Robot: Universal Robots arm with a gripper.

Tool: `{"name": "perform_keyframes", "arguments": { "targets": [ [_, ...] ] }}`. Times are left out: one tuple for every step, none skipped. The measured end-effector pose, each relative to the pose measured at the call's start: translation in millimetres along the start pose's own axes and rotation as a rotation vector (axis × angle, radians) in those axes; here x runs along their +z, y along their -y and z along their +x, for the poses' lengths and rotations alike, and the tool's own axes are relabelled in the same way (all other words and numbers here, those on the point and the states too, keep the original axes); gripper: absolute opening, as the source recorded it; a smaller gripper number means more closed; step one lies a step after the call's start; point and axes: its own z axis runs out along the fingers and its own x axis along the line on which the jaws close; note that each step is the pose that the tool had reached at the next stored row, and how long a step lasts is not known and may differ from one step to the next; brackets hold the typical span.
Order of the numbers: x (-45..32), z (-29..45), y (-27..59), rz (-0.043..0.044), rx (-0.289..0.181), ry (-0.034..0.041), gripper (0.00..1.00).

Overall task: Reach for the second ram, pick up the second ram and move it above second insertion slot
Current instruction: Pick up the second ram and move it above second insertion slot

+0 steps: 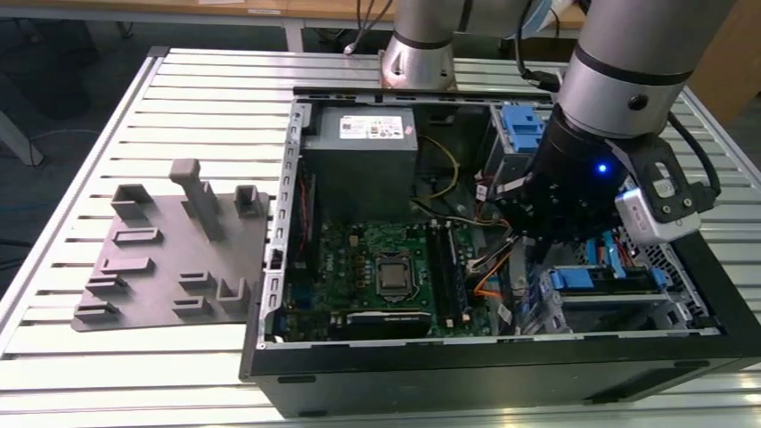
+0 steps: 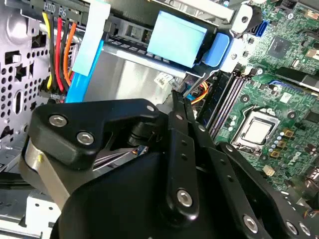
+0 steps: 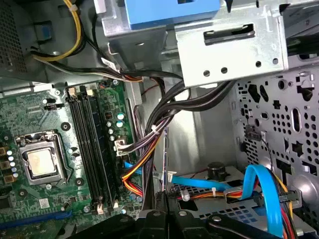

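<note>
1. One gripper (image 1: 526,248), right of centre in the exterior view, has its fingers (image 3: 158,211) pressed together on a thin strip seen edge-on, the second ram (image 3: 163,159);
2. the ram stands upright just beside a cable bundle (image 3: 149,132), apart from the memory slots (image 3: 89,149);
3. the CPU socket (image 1: 393,276) sits at lower centre; a grey fixture plate (image 1: 155,267) lies at the frame's left.
</note>
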Motion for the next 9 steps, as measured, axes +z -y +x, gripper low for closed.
{"name": "perform_keyframes", "arguments": {
  "targets": [
    [0.0,-0.6,-0.1,0.0009,0.003,-0.0001,0.09],
    [0.1,-1.1,-0.2,0.0017,0.005,-0.0003,0.09],
    [0.1,-1.7,-0.3,0.0026,0.008,-0.0004,0.09],
    [0.1,-2.3,-0.5,0.0035,0.011,-0.0005,0.09],
    [0.2,-2.9,-0.6,0.0043,0.013,-0.0007,0.09],
    [0.2,-3.5,-0.7,0.0052,0.016,-0.0008,0.09],
    [0.2,-4.0,-0.8,0.006,0.018,-0.0009,0.09],
    [0.2,-4.6,-0.9,0.0069,0.021,-0.0011,0.09],
    [0.3,-5.3,-1.1,0.0078,0.024,-0.0012,0.09]
  ]
}}
